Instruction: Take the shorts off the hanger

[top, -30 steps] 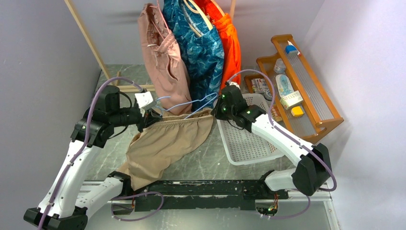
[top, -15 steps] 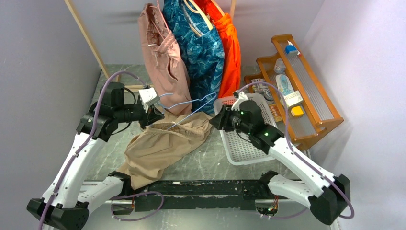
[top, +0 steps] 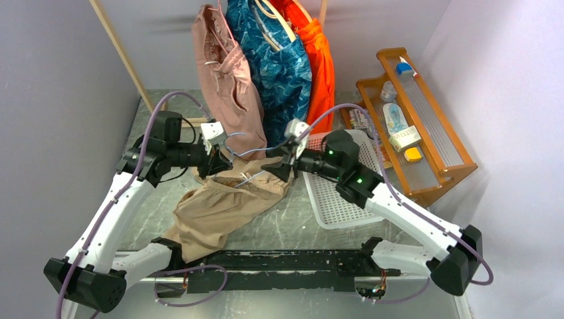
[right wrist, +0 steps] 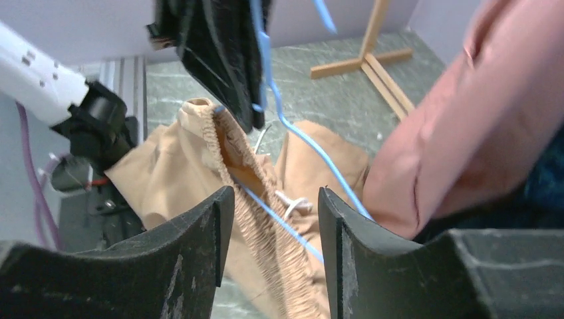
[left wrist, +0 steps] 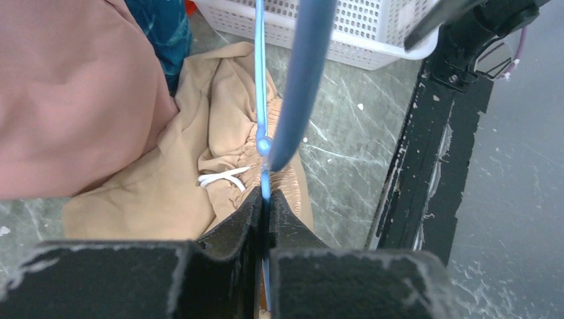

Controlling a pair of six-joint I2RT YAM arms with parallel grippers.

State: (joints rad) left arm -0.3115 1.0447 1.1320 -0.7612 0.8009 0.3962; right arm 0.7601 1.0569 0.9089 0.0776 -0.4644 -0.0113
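The tan shorts [top: 219, 206] lie slack on the table, their waist still threaded by the thin blue wire hanger [top: 249, 175]. My left gripper [top: 216, 159] is shut on the hanger [left wrist: 261, 100] just above the bunched waistband [left wrist: 159, 193]. My right gripper [top: 273, 169] is open, and its jaws [right wrist: 276, 199] hover near the gathered waistband [right wrist: 266, 239] and the hanger wire [right wrist: 312, 149] without gripping. Pink shorts [top: 226, 80], blue patterned shorts [top: 273, 60] and orange shorts [top: 320, 66] hang on the rack behind.
A white plastic basket [top: 339, 193] sits right of the tan shorts. A wooden shelf [top: 412, 126] with small items stands at the far right. The rack's wooden leg [top: 120, 50] slants at the back left, and a black rail [top: 286, 266] runs along the near edge.
My right gripper let go of the tan waistband, opened and swung left toward the left gripper. The waist sagged. My left gripper shifted slightly right with the hanger.
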